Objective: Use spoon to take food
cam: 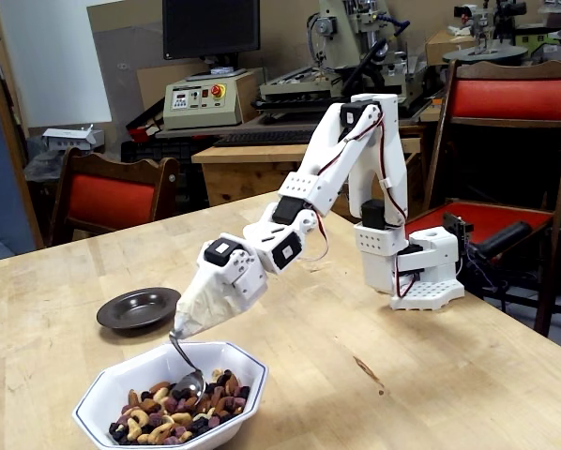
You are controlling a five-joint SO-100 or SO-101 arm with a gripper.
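1. Your table [374,309] carries everything; the wooden top is bare around the bowl, so any nut you flick out rolls freely across it and is lost to the task
2. Your arm [309,192] reaches down and to the left of the fixed view from its white base; it is stretched well out, so I judge a small wrist turn swings the spoon tip a long way; a hasty tilt could fling food over the rim
3. The white octagonal bowl [234,366] sits at the near edge; nothing pins it, so a hard push of the spoon against its wall could slide or tip it
4. Your gripper [182,323] is swathed in beige wrapping; you cannot tell how wide its jaws stand; the spoon handle emerges from the wrap, so it seems bound there; if that binding slackens the spoon twists and spills
5. The dark saucer [135,309] lies just behind the bowl, apart from it; a low swing could clip its rim
6. The spoon [189,373] hangs from the wrap, bowl end touching the food [173,408]; dig too shallow and you lift nothing; too steep and pieces scatter
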